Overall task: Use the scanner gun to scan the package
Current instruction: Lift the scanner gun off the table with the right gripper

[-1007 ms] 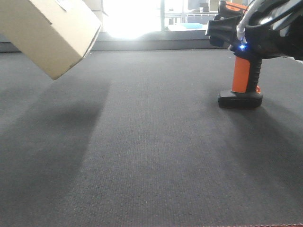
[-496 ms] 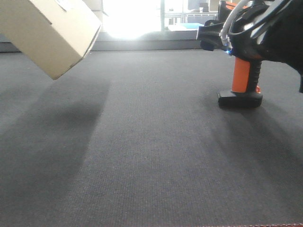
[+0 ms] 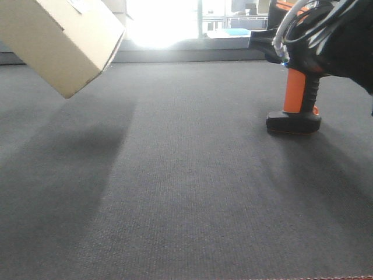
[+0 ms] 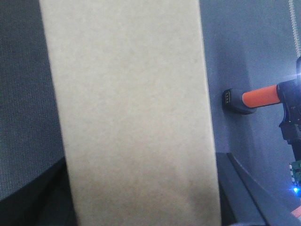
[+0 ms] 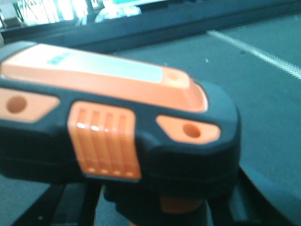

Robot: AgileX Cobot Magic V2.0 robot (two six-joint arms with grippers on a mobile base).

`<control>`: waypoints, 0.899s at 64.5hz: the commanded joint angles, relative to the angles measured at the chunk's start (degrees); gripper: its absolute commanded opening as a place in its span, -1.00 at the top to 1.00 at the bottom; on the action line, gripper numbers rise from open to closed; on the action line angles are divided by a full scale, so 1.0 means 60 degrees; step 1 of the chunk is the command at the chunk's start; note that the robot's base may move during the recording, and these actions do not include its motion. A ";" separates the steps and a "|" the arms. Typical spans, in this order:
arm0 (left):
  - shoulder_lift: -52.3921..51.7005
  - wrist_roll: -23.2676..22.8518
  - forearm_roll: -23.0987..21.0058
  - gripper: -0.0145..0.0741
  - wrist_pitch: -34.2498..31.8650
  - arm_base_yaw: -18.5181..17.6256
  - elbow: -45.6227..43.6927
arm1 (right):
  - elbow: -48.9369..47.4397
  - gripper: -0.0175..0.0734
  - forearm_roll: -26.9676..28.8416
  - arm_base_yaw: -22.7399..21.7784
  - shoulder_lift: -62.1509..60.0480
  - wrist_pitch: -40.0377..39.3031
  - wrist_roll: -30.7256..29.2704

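Nudges scanner gun (image 3: 295, 90) leftward by counter's (image 3: 175, 204) right edge, right fingers' (image 5: 256, 200) grip indiscernible; clamps cardboard box (image 3: 58, 41) aloft in left fingers (image 4: 28, 197) for scanning.

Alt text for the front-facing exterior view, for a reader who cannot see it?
A tan cardboard box hangs tilted in the air in the picture's upper left, above a dark grey mat. At right, an orange-and-black scanner gun stands on its base on the mat, its head hidden by the black right gripper and cables.
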 commanded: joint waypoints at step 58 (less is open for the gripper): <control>-0.0121 0.0030 0.0381 0.92 -0.0057 -0.0021 -0.0060 | -0.0943 0.96 -0.1402 -0.0051 -0.3219 0.3601 -0.6361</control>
